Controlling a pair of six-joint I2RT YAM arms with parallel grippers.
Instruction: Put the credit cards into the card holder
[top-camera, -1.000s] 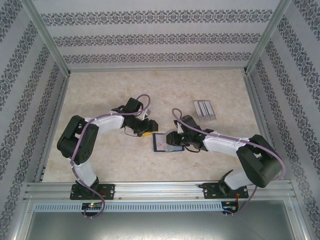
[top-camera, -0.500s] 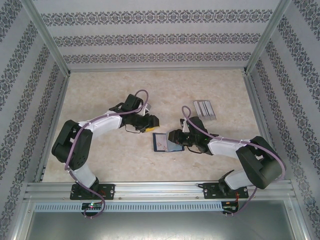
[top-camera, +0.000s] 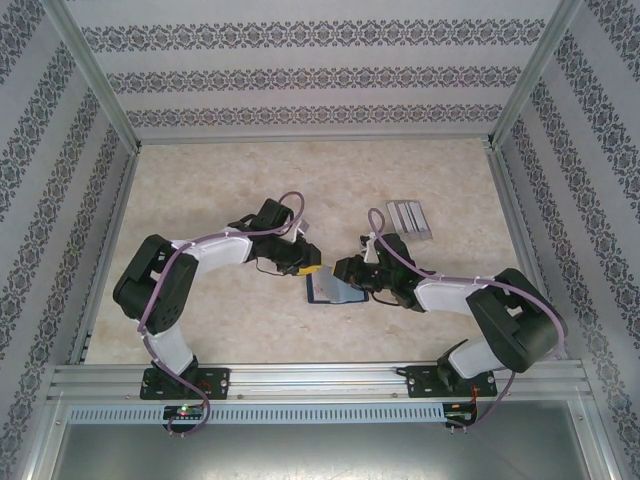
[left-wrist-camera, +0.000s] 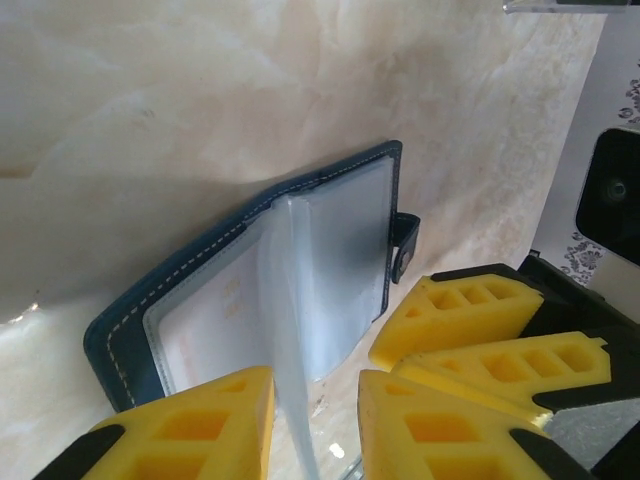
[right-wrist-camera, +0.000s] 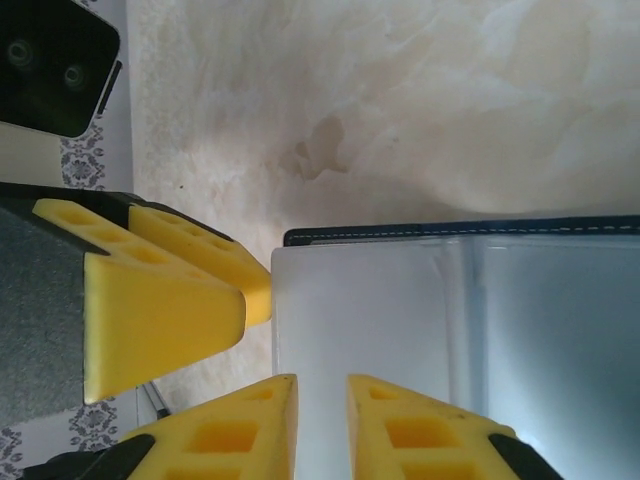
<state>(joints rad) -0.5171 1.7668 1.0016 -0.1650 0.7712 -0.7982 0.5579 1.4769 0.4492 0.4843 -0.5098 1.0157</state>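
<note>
The card holder (top-camera: 324, 291) lies open on the table, a navy cover with clear plastic sleeves inside (left-wrist-camera: 330, 250) (right-wrist-camera: 400, 300). My left gripper (top-camera: 310, 268) (left-wrist-camera: 315, 385) is at its far-left edge, open. One clear sleeve stands up between the jaws and leans on one finger. My right gripper (top-camera: 346, 273) (right-wrist-camera: 320, 385) points down over the holder's other side, open. Its jaws stand only narrowly apart over a flat sleeve. The two grippers nearly touch. I cannot make out the credit cards.
A clear slotted rack (top-camera: 410, 218) lies on the table behind and to the right of the right arm. Metal frame rails and patterned walls close the table on three sides. The marble-look table top (top-camera: 220, 180) stretches beyond the arms.
The left gripper swung right to the holder's edge and its jaws narrowed round a sleeve. The right gripper's jaws narrowed a little; the holder stayed in place.
</note>
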